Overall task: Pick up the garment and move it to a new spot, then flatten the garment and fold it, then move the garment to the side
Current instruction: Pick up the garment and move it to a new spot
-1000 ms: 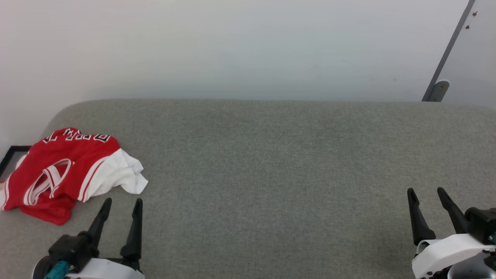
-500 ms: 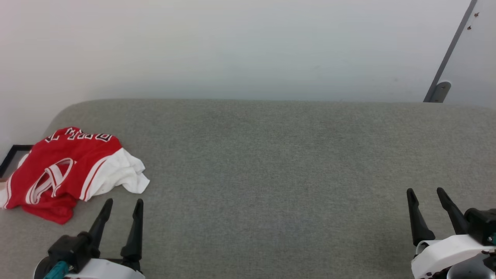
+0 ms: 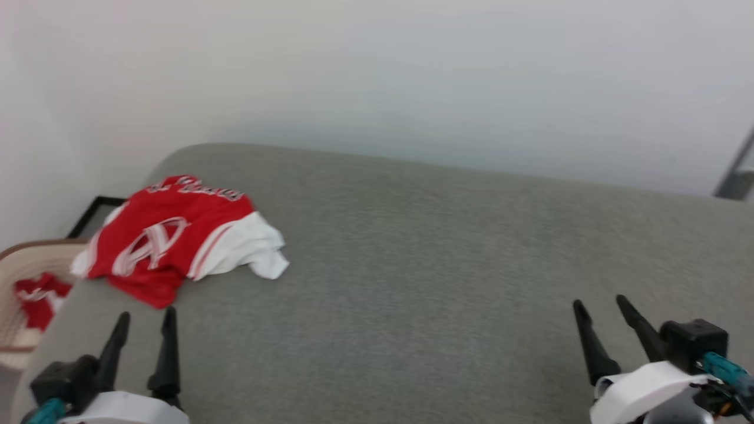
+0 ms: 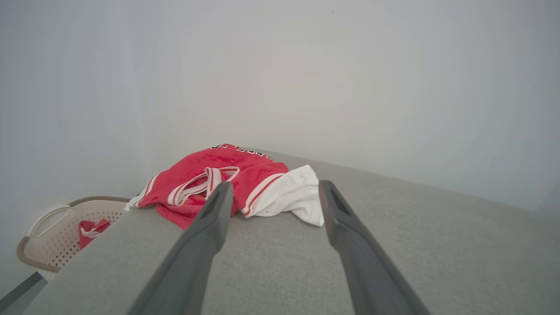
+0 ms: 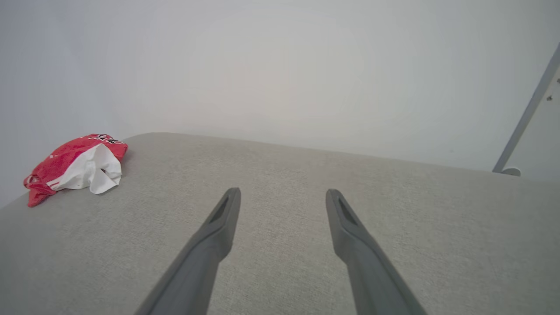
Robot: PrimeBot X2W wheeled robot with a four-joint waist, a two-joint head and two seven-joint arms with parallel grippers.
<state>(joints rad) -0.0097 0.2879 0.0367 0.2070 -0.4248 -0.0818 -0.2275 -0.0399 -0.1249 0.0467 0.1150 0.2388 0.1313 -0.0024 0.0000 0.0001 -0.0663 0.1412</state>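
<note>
The garment [image 3: 171, 232] lies crumpled at the far left corner of the grey upholstered surface [image 3: 424, 277]. Left hand [image 3: 146, 316], near it, and right hand [image 3: 600, 302], well apart, both gape wide, empty.

— How's the light?
— Bright, soft and even, with no glare and no hard shadows. There's only a faint grey band of shade on the wall [image 3: 377, 118], just above the far edge of the grey upholstered surface [image 3: 412, 265].
— And sharpness?
— The head view is smeared all over, so the lettering on the garment [image 3: 177, 235] can't be read. Both wrist views are crisper, though the fingers of the left tool [image 4: 274, 186] look soft and stretched, and the corners darken slightly.
</note>
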